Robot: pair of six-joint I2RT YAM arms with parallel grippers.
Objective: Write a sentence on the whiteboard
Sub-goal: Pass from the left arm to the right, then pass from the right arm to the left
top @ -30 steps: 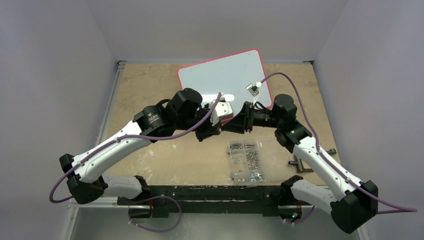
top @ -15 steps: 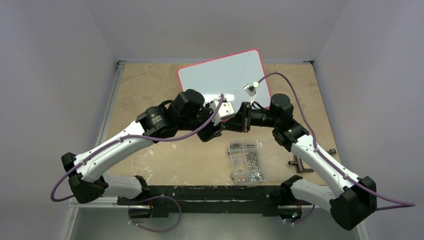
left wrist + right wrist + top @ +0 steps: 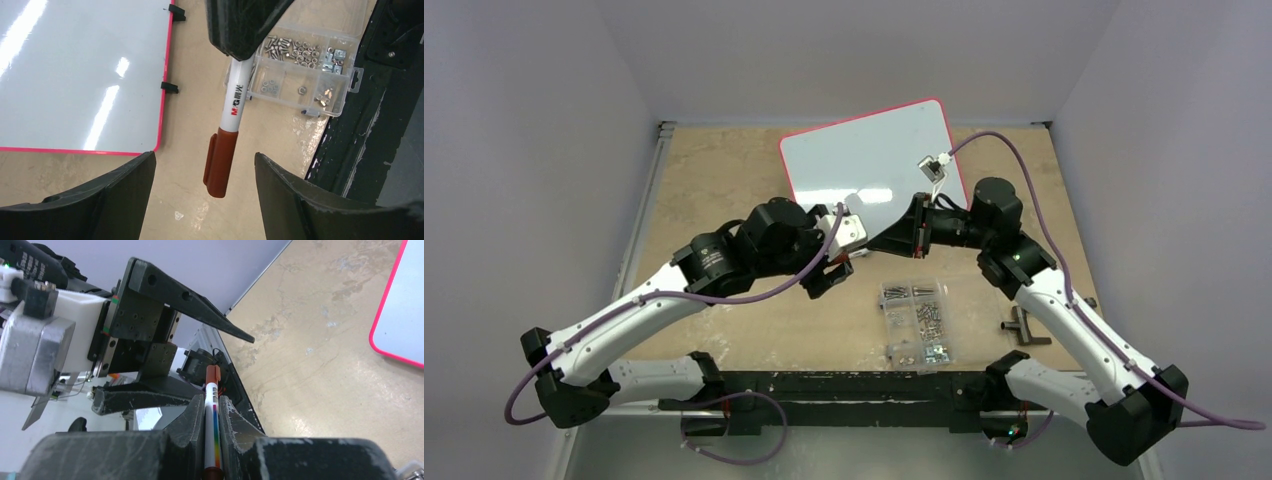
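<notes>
Your right gripper (image 3: 892,236) clamps the marker (image 3: 231,107) by its barrel, long axis aimed leftward; the capped end sits between your left gripper's (image 3: 204,165) wide-open, empty jaws. The whiteboard (image 3: 864,160) lies flat just beyond both, unwritten.

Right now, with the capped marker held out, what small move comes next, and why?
Probably close the left pincer on the cap: it sits between the open fingers, the right pincer grips the marker, and the whiteboard is blank.
</notes>
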